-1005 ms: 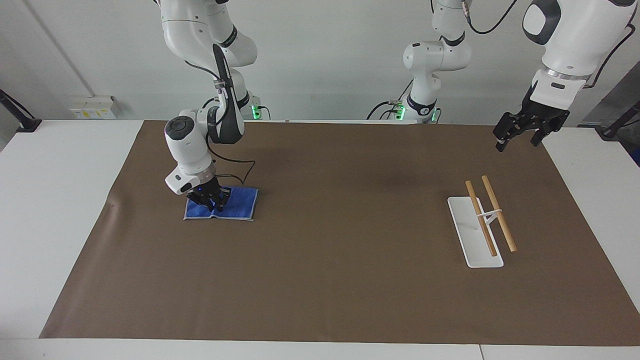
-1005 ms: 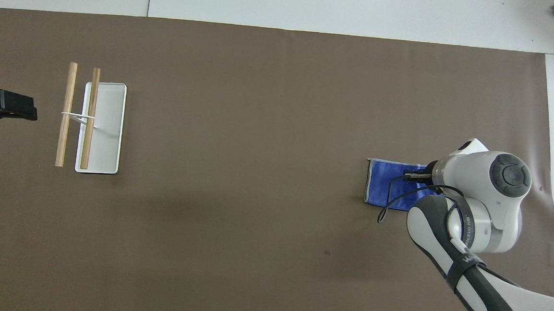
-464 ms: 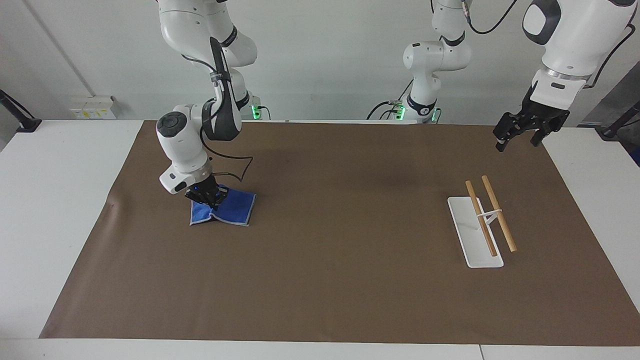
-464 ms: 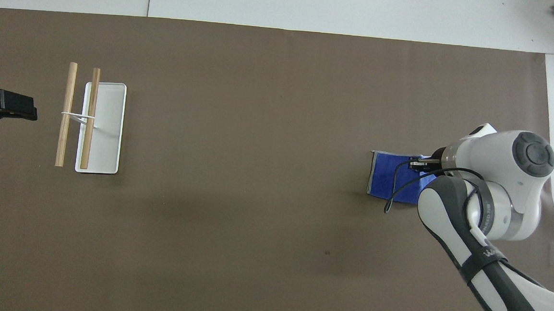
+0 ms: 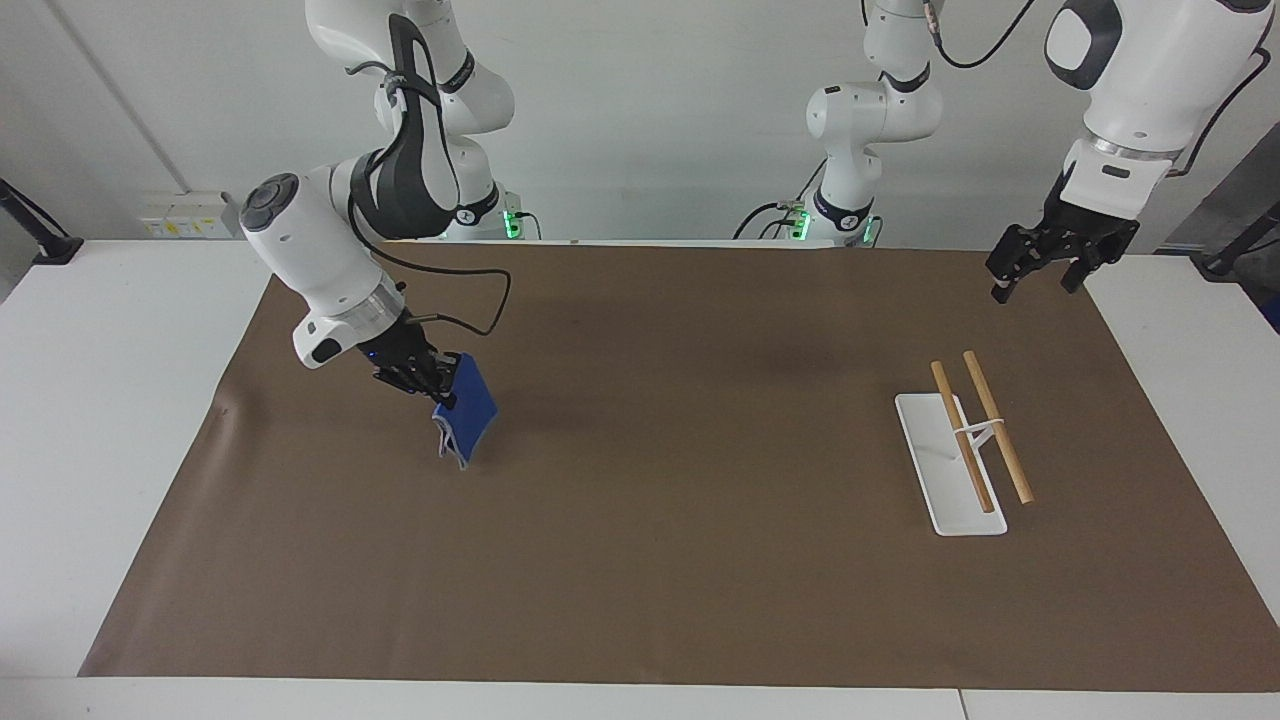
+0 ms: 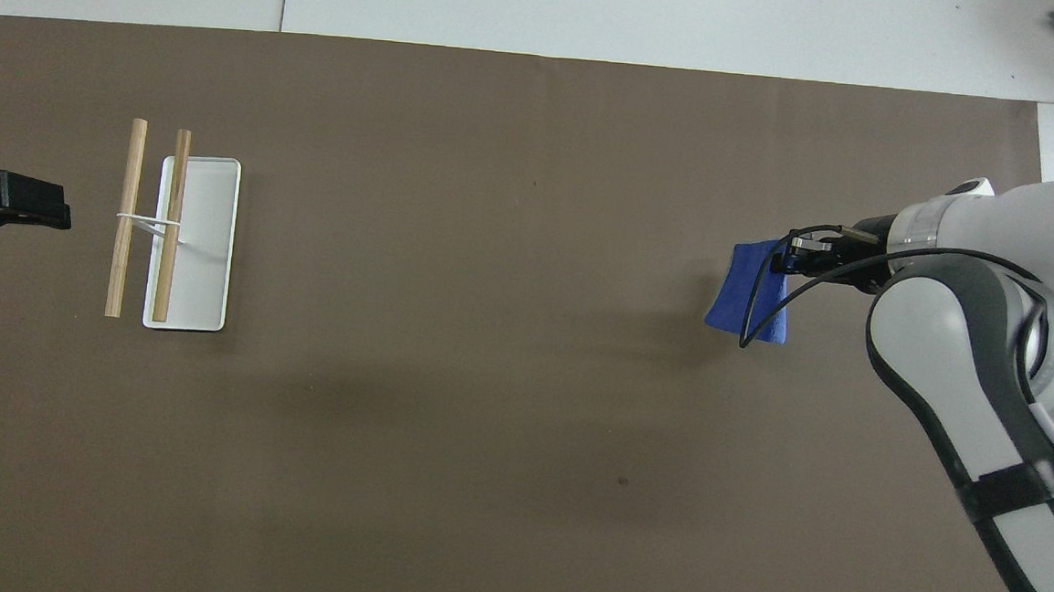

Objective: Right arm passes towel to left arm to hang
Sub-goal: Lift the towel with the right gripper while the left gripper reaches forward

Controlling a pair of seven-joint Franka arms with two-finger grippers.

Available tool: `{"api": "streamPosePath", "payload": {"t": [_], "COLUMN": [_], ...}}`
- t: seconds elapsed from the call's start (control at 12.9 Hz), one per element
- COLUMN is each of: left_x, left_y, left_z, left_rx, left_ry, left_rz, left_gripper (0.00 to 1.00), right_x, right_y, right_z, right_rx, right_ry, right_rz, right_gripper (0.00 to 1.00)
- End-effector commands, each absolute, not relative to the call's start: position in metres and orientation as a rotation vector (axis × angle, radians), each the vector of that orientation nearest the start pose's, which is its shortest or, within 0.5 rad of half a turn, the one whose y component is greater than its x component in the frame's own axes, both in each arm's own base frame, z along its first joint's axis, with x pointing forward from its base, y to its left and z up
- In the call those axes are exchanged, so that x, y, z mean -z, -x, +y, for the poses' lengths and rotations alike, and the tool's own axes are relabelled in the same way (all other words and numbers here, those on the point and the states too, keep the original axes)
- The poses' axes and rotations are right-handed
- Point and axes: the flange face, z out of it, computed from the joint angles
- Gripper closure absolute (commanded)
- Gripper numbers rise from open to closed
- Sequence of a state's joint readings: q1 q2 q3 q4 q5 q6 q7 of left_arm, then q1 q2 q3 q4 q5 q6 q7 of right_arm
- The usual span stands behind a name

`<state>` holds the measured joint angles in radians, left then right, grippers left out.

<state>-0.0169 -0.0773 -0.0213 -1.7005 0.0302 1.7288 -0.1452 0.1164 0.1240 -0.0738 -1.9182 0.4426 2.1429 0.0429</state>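
Note:
The blue towel [image 5: 466,412] [image 6: 750,294] hangs folded from my right gripper [image 5: 432,388] [image 6: 782,259], which is shut on its upper edge. The cloth is lifted off the brown mat at the right arm's end of the table, and its lower corner droops close to the mat. My left gripper [image 5: 1035,276] [image 6: 2,202] waits open in the air at the left arm's end, over the mat's edge beside the rack. The right arm [image 5: 320,250] leans outward with its wrist tilted.
A white tray base [image 5: 925,450] [image 6: 210,249] carries a rack of two wooden rods [image 5: 992,425] [image 6: 126,217] at the left arm's end of the table. A brown mat [image 5: 650,500] covers most of the white table. A black cable loops by the right wrist.
The right gripper closed on the towel where it lay flat, then raised it off the mat and tilted outward; the towel now dangles folded. The left arm has stayed still.

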Motion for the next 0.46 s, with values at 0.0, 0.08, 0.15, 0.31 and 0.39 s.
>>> {"api": "streamPosePath", "payload": {"t": [0.0,0.08,0.15,0.31,0.39], "left_x": [-0.62,-0.62,-0.62,-0.62,-0.62], "left_y": [-0.537,-0.537,-0.537,-0.537,-0.537], "left_z": [-0.017,-0.017,-0.017,-0.017,-0.017], "left_rx": [0.158,0.158,0.158,0.158,0.158], "left_ry": [3.096,3.096,3.096,3.096,3.096], "left_rz": [-0.167,-0.167,-0.167,-0.167,-0.167], "left_gripper": [0.0,0.0,0.0,0.0,0.0], "right_x": [-0.457,-0.46,-0.462,-0.466,-0.468], "right_y": [-0.607,-0.608,-0.609,-0.61,-0.609], "right_z": [0.065,0.07,0.078,0.091,0.101], "right_rx": [0.097,0.091,0.072,0.042,0.02], "right_ry": [2.586,2.505,2.422,2.301,2.254], "right_rz": [0.427,0.491,0.549,0.659,0.713], "right_gripper": [1.0,1.0,1.0,1.0,1.0]}}
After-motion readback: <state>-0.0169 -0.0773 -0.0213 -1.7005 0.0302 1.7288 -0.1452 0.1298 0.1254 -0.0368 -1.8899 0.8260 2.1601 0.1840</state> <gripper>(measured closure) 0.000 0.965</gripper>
